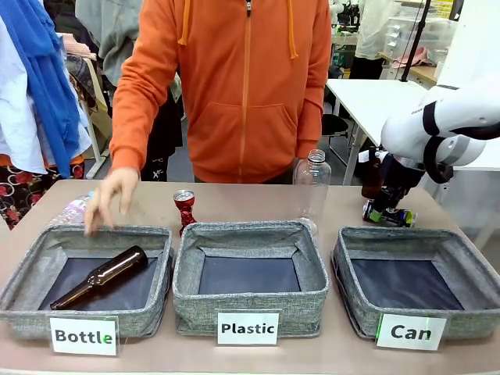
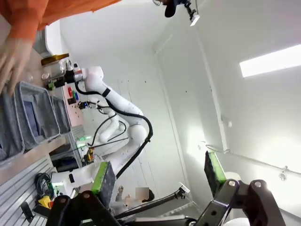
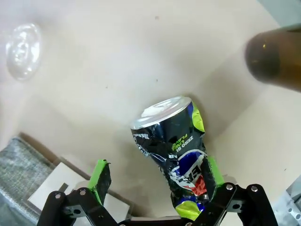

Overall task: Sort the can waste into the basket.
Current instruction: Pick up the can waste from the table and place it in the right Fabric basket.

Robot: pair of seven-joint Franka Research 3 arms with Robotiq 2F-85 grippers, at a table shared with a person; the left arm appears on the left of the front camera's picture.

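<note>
while the right jaws stand apart, the dark can (image 3: pixel 171 150) lies between them.

The place looked like a robotics laboratory. A white jointed robot arm (image 1: pixel 441 129) reached over a tan tabletop (image 1: pixel 234 201). In a row on the tabletop stood a rectangular grey woven-fabric bin labelled "Bottle" (image 1: pixel 19 293), a like bin labelled "Plastic" (image 1: pixel 187 301) and a third bin labelled "Can" (image 1: pixel 476 273), each name printed on a white card at its front. Behind the table stood plain white work tables (image 1: pixel 375 98), and clothes hung at one side, among them a long blue cloth (image 1: pixel 39 78). The left wrist view took in bare white walls, a long bright ceiling strip light (image 2: pixel 270 61) and black cables (image 2: pixel 146 127) running along the arm.
</note>
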